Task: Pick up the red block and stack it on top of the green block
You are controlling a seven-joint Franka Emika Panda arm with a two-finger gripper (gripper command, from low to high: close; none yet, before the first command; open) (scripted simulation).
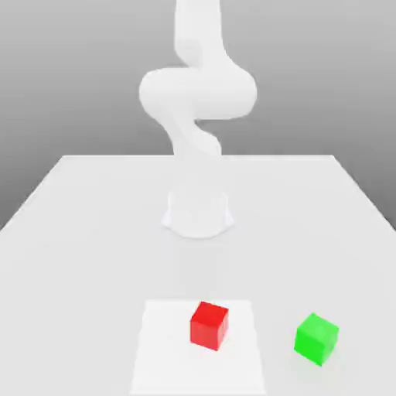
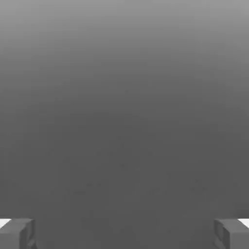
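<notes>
Hand view: one gripper [image 2: 124,233], wide open, empty. Exterior view: one red block [image 1: 209,326], one green block [image 1: 316,339], both outside its grasp.

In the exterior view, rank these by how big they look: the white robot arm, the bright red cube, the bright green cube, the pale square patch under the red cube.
1. White robot arm
2. Pale four-sided patch
Unranked below these: bright red cube and bright green cube, which look alike in size.

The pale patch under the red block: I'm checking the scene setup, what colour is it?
White, best seen in the exterior view.
</notes>
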